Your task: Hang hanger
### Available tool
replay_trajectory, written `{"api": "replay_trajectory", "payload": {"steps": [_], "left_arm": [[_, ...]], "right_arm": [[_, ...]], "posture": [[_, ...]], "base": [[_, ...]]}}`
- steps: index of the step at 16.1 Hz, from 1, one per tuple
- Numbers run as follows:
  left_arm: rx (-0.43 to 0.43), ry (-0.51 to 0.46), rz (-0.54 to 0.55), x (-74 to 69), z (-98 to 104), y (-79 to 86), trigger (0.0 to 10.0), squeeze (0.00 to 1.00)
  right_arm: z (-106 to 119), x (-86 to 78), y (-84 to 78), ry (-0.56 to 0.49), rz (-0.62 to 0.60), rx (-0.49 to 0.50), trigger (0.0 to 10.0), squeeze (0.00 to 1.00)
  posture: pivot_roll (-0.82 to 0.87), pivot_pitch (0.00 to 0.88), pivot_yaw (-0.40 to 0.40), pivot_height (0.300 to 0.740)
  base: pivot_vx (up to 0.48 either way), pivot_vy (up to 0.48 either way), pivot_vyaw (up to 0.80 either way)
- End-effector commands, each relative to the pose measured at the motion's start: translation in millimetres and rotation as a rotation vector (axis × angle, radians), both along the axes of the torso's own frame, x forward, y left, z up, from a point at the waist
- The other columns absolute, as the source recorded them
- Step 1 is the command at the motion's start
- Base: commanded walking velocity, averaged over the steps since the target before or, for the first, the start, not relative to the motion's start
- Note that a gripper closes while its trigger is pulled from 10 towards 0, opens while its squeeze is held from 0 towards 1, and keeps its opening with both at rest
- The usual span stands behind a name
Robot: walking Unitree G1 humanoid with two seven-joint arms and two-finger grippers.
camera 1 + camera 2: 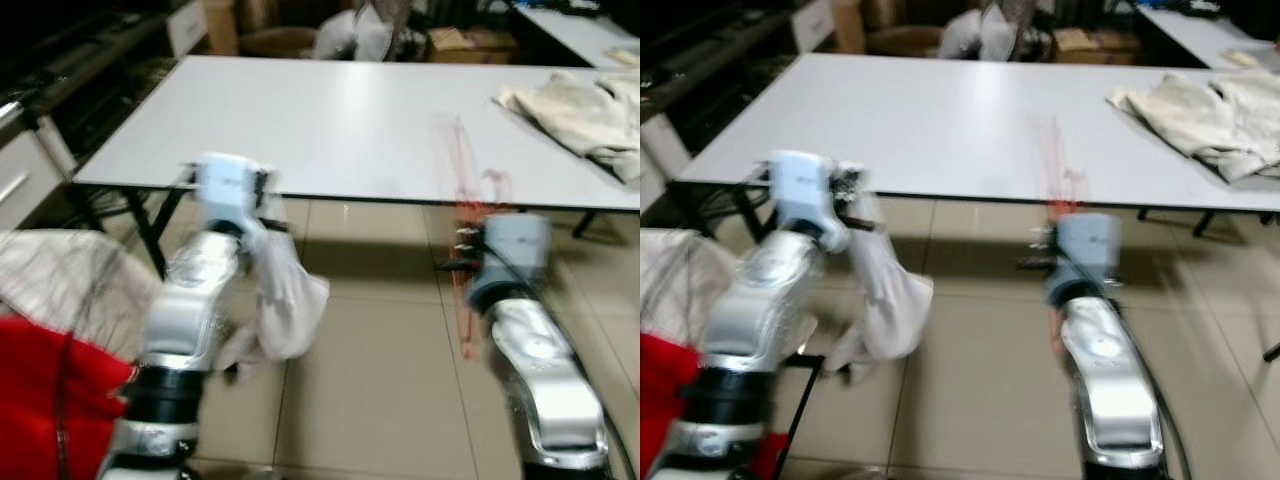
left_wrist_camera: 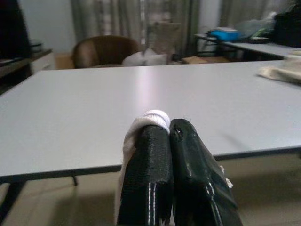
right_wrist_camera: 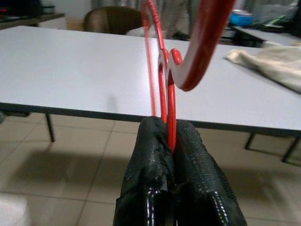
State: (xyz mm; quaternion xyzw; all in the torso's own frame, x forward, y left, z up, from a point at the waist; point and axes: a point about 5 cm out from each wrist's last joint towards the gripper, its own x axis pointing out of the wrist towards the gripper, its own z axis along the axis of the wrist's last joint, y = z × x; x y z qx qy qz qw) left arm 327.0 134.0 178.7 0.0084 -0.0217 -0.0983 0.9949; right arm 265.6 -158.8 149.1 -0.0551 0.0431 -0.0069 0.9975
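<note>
Right claw [image 3: 170,141] pinches thin red hanger [image 3: 162,70], upright.

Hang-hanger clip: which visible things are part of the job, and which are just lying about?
In the job: red hanger clamped in the right gripper; white garment pinched in the left gripper.

Lying about: cream clothes on the white table; brown chair.

No readable text, label, brand, number or sign appears on anything in view.
</note>
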Motion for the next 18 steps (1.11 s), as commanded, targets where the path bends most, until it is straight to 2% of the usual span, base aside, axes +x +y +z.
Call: {"api": "replay_trajectory", "payload": {"steps": [1,18], "left_arm": [[-0.006,-0.033,-0.028,-0.1,6.5,-9.7,10.0,0.00],[-0.010,-0.052,-0.016,5.0,10.9,-8.0,10.0,0.00]], "right_arm": [[3.1,0.2,-8.7,-0.015,-0.025,-0.022,10.0,0.00],[2.7,1.7,-6.3,-0.018,0.002,-0.042,10.0,0.00]], "posture": [[-0.04,0.000,0.035,0.740],[-0.04,0.000,0.032,0.740]], "base": [[0.379,0.000,0.00],[0.379,0.000,0.00]]}}
